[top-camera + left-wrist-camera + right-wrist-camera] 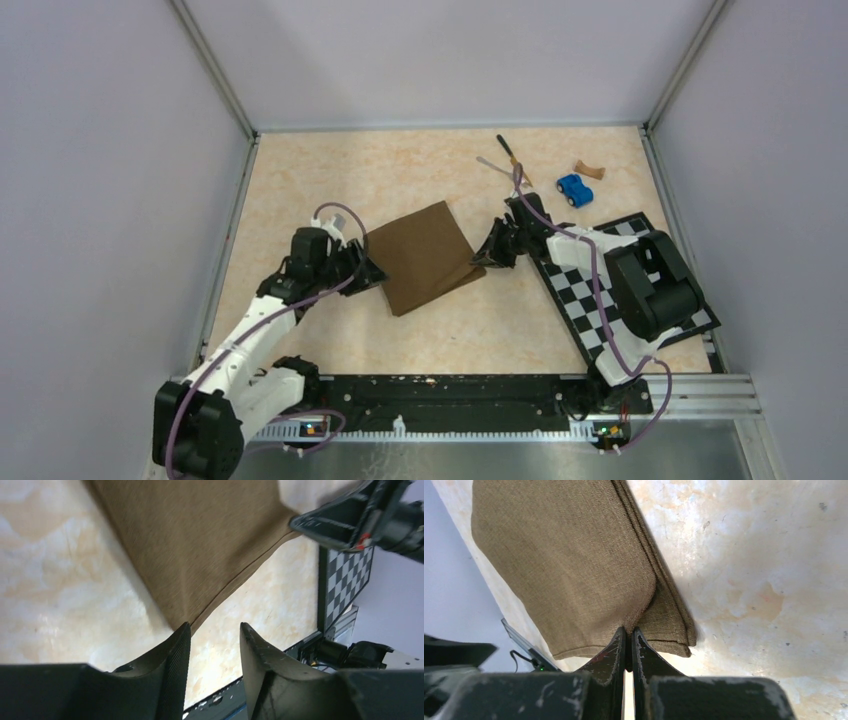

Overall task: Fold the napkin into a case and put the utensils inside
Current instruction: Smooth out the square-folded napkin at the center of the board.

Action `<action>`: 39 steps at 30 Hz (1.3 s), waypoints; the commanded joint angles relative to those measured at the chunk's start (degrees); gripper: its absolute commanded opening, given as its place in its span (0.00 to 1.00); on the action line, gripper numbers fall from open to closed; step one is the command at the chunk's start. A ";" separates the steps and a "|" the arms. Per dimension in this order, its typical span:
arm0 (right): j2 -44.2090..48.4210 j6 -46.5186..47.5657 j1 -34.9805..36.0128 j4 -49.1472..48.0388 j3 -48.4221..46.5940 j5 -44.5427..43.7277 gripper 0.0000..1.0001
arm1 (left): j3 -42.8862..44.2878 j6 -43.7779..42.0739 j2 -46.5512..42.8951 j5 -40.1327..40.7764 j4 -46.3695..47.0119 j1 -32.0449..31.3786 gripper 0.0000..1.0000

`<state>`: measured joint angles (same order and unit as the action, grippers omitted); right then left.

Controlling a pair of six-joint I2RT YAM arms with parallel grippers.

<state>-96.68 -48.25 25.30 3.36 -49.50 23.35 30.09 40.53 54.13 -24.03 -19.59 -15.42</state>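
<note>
The dark brown napkin (425, 255) lies folded in the middle of the table. My left gripper (374, 272) is at its near left corner, open, with nothing between the fingers (215, 629); the napkin corner (200, 545) ends just by the left fingertip. My right gripper (483, 259) is at the napkin's right corner. In the right wrist view it is shut (629, 630) on the edge of the napkin's top layer (559, 565), lifted off the folded layers below. The knife (510, 150) and the fork (493, 166) lie crossed at the far side of the table.
A blue toy car (574, 189) and a small brown object (589, 170) lie near the utensils at the back right. A black-and-white checkered board (640, 300) lies under the right arm. Metal rails and walls enclose the table.
</note>
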 commanded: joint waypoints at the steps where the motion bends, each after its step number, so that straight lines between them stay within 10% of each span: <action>1: 1.85 3.07 -0.61 0.02 -0.68 -2.55 0.00 | 6.19 -1.29 4.55 0.23 4.42 0.05 0.43; 14: 0.02 15.20 -0.62 2.86 -2.70 -13.08 0.04 | 14.07 -1.26 25.75 -2.66 14.33 5.84 0.29; 22: -1.19 19.02 -0.60 5.54 -5.21 -13.80 0.09 | 8.68 2.74 21.86 -4.54 15.96 16.79 0.38; 29: 1.01 21.02 -0.57 9.15 -7.70 -15.33 0.32 | 3.55 11.52 25.96 -10.45 28.98 17.62 0.55; 39: 5.89 22.58 0.32 11.95 -8.63 -14.95 0.37 | 4.60 16.81 33.45 -12.69 36.96 17.45 0.58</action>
<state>-93.65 -26.55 25.26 14.87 -55.31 7.57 34.02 54.52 85.52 -34.37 10.33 1.91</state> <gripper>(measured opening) 0.367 0.599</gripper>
